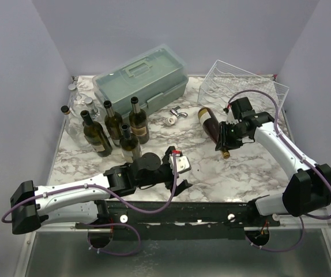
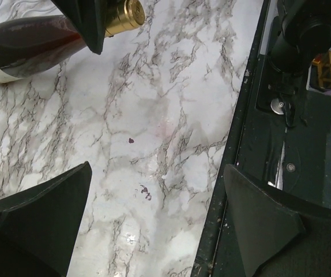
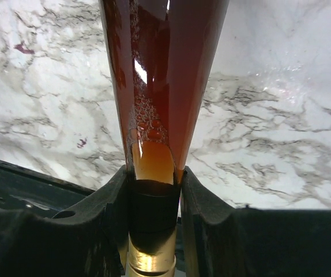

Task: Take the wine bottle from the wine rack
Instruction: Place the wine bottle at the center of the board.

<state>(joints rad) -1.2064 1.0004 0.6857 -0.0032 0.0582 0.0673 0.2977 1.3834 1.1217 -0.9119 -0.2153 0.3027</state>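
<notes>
The wine bottle [image 1: 211, 124], dark red-brown with a gold-capped neck, lies tilted over the marble table in front of the white wire wine rack [image 1: 243, 86] at the back right. My right gripper [image 1: 224, 145] is shut on the bottle's neck; in the right wrist view the fingers [image 3: 111, 213] clamp the neck of the bottle [image 3: 160, 86] just above the gold cap. The bottle also shows in the left wrist view [image 2: 27, 46]. My left gripper [image 1: 180, 167] is open and empty near the table's front edge, its fingers [image 2: 44, 213] wide apart.
A pale green toolbox [image 1: 139, 81] stands at the back centre. Several dark bottles [image 1: 116, 130] stand upright at the left, with clear jars [image 1: 76, 104] behind them. Small metal pieces [image 1: 177, 114] lie mid-table. The black base rail [image 2: 258, 144] runs along the front edge.
</notes>
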